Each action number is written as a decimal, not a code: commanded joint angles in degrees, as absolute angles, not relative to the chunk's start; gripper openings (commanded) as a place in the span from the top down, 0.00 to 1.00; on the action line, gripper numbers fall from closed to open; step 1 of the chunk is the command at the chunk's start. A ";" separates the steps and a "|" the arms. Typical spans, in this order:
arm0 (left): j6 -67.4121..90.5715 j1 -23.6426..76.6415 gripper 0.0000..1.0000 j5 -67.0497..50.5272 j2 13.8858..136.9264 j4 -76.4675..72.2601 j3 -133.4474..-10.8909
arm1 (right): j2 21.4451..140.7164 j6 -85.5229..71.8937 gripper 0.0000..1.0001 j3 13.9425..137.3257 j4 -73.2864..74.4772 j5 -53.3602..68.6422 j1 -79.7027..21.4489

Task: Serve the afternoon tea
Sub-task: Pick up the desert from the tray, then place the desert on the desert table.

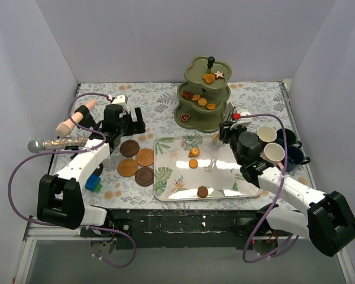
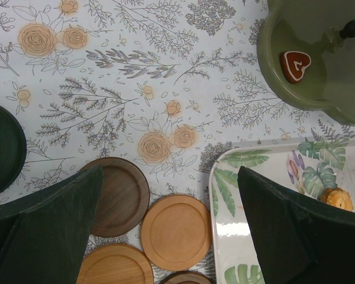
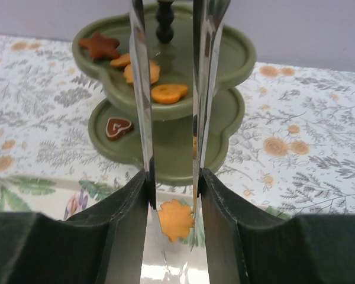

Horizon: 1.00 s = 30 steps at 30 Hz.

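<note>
The olive-green three-tier stand [image 1: 204, 97] stands at the back with several biscuits on its tiers, among them a brown star [image 3: 98, 45] and a heart [image 3: 118, 128]. My right gripper [image 3: 173, 177] is shut on the metal tongs [image 3: 141, 89], whose two blades reach down toward the tray; their tips are in view. An orange flower-shaped biscuit [image 3: 176, 220] is held between the tips, above the leaf-print tray [image 1: 165, 177]. My left gripper [image 2: 168, 177] hangs open over the brown coasters [image 2: 176, 232] with nothing between its fingers. Mugs [image 1: 274, 154] cluster by the right arm.
More biscuits [image 1: 193, 163] lie on the tray, one brown near its front edge [image 1: 203, 191]. A glittery microphone [image 1: 53, 144] and a pink object [image 1: 71, 121] lie at the far left, small blue and green blocks [image 1: 93, 183] by the left arm.
</note>
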State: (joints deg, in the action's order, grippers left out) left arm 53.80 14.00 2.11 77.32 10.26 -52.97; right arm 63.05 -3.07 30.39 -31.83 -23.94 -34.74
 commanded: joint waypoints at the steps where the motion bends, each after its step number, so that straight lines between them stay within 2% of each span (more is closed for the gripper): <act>1: 53.53 13.89 0.02 2.28 75.58 9.76 -53.35 | 62.14 -4.39 0.64 29.36 -44.20 -24.53 -31.47; 15: 53.35 13.89 0.02 2.64 77.69 9.84 -53.44 | 70.30 -5.80 0.66 29.00 -60.64 -19.95 -24.00; 30: 52.82 13.89 0.02 3.16 80.59 10.28 -54.23 | 82.43 -7.82 0.68 32.08 -71.01 -14.68 -22.50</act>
